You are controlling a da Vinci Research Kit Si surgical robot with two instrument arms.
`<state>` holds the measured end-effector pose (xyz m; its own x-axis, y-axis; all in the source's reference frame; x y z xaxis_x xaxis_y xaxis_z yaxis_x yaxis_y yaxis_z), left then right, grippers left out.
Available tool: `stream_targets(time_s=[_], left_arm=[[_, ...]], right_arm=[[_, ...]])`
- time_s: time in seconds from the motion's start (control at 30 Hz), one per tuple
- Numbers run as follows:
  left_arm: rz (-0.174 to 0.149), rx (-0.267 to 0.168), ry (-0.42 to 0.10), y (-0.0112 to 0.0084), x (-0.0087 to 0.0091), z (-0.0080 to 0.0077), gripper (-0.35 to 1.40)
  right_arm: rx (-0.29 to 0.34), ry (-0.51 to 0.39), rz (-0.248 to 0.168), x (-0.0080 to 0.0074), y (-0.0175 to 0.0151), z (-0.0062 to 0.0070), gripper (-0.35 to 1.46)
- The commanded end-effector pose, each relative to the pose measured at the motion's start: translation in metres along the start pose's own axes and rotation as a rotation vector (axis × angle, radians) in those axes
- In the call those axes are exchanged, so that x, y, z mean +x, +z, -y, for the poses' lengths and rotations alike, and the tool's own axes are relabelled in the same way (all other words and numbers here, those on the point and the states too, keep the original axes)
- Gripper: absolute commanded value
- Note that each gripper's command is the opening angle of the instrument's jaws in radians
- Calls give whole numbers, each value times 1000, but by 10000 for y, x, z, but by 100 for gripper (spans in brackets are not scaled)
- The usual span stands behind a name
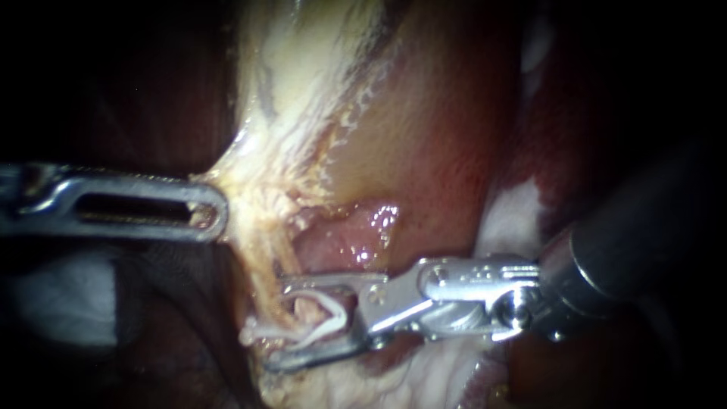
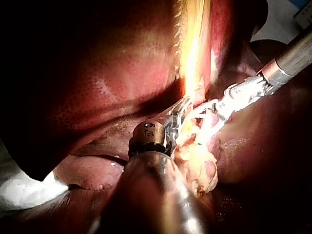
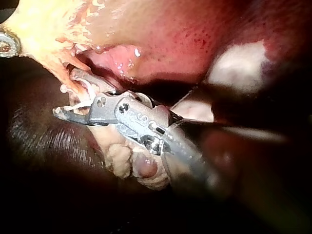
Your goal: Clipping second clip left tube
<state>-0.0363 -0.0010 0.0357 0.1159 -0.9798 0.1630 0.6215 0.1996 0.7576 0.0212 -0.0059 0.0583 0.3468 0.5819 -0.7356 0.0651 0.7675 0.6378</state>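
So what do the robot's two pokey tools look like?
The left instrument is shiny silver metal, flat, with a long slot and a rounded end. The right instrument has shiny silver hinged links with small screws on a dark round shaft.

- The left instrument (image 1: 216,213): flat, round-nosed end piece of bright steel with one long slot (dark inside), and a bronze-coloured collar (image 2: 148,132) behind it.
- The right instrument (image 1: 291,322): polished steel hinged plates with round pivot pins, and a dark cylindrical shaft (image 1: 644,242) with a silvery end ring.
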Motion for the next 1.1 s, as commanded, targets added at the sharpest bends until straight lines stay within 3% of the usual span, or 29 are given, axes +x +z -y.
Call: stream_targets(time_s=[0.03,0.5,1.1], left_arm=[[0,0,0,0,0,0,-35],[0,0,0,0,0,0,-35],[1,-1,0,2,1,0,-35]], right_arm=[[14,1,-8,0,0,0,60],[156,55,-79,5,8,3,58],[144,51,-76,-2,32,-5,47]])
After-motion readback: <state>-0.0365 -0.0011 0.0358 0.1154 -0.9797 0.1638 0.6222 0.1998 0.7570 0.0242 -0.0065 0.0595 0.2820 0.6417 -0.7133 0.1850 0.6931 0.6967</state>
